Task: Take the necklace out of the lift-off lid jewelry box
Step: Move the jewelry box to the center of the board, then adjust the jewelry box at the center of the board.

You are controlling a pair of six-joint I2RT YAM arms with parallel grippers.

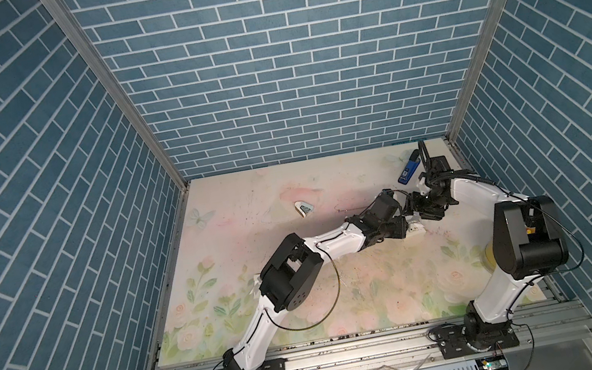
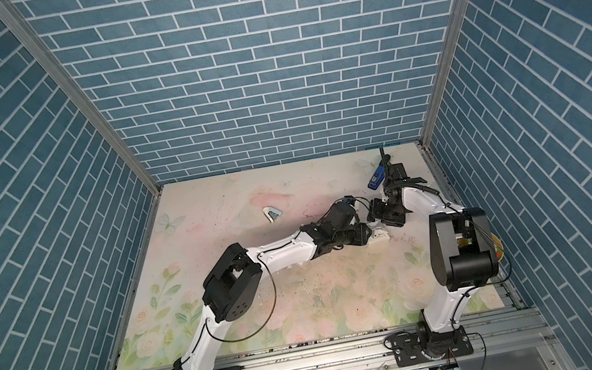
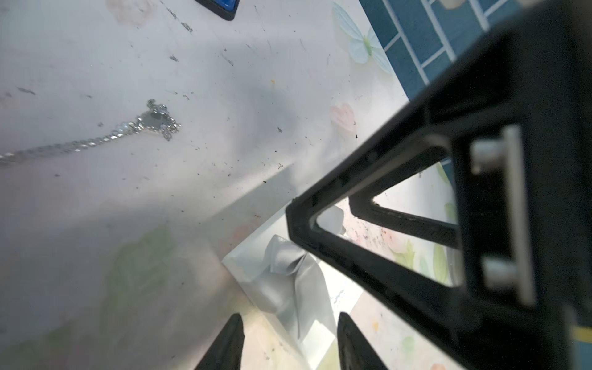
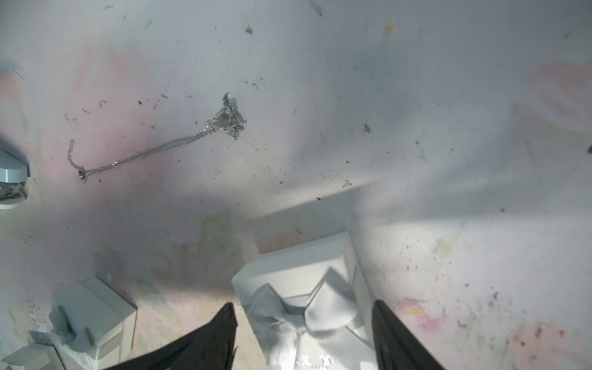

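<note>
The necklace (image 4: 153,147) lies on the bench (image 4: 448,96) in the upper left of the right wrist view, out of the bow box (image 4: 298,262), so the left claw (image 3: 290,342) and right claw (image 4: 303,306), both spread, should lift straight up gently.

Overhead stereo pair, two close wrist views

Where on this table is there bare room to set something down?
Bare: the near mat between bowed box and front rail, and the far-left corner by the butterfly. Crowded: right-centre, where left gripper and right gripper meet over that box, necklace beside.
</note>
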